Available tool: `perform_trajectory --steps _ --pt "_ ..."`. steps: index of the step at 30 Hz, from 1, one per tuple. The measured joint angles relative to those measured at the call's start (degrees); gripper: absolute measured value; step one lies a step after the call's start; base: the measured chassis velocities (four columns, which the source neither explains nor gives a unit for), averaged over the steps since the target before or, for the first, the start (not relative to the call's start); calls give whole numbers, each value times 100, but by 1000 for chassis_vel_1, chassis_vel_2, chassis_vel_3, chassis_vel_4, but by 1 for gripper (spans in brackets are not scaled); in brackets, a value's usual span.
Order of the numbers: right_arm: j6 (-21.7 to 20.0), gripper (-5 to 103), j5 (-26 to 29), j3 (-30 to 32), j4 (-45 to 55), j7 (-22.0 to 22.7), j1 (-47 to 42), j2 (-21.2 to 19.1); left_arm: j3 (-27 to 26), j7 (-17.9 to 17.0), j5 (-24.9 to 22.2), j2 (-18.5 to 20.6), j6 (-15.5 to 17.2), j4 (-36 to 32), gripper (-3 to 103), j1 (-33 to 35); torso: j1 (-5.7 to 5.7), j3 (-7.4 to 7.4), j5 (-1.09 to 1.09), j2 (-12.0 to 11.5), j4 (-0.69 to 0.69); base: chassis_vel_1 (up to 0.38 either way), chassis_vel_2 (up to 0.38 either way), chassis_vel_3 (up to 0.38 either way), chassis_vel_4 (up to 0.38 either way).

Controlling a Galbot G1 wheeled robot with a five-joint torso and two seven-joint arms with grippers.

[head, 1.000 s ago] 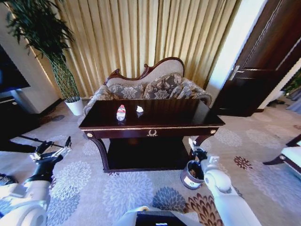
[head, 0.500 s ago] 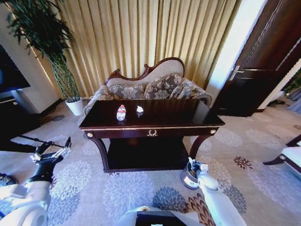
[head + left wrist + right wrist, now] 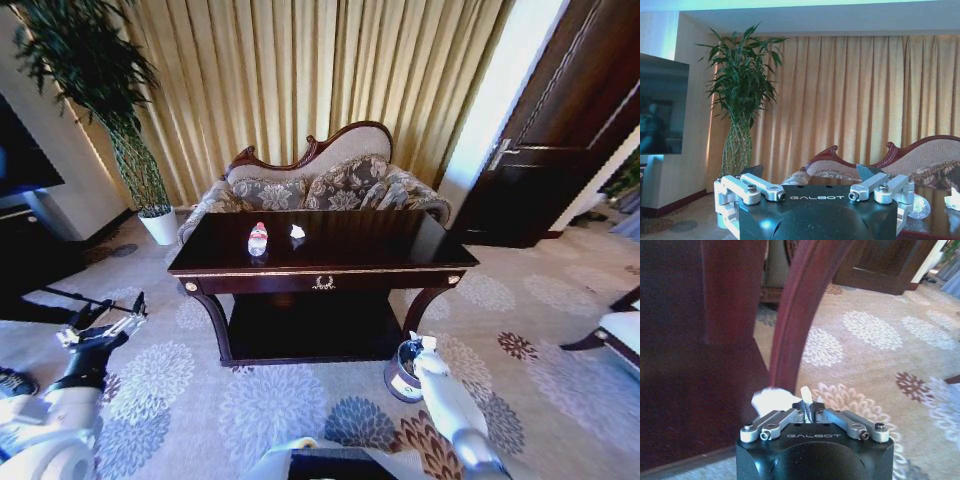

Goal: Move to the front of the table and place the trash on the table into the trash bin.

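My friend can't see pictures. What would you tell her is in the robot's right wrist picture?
The right gripper, fingers pinched shut on a small crumpled white paper wad, hangs low beside the glossy dark-brown wooden table's curved leg. Behind it lies beige carpet with white flower patterns and a dark wooden door.

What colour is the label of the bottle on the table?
The bottle's label is red and white, best seen in the head view.

trash bin (image 3: 403,371) partly hidden behind right gripper (image 3: 416,347), plastic bottle (image 3: 258,239) label too small to read, white wad (image 3: 771,399) partly hidden behind closed fingers
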Motion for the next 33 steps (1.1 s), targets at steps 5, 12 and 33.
perform_trajectory --steps 5,12,33 --pt "-4 28 -80 20 -75 131 25 14 -4 10 -6 -9 -47 3 100 23 0 0 1 0 1 0 0 0 0" --pt "-44 49 -82 31 65 197 -24 11 -6 21 -7 -6 -81 3 100 30 0 -1 0 0 2 0 0 0 0" --pt "-335 100 326 76 631 164 -373 -42 -30 94 -13 -24 -160 44 100 56 -2 -1 0 0 2 0 0 0 0"
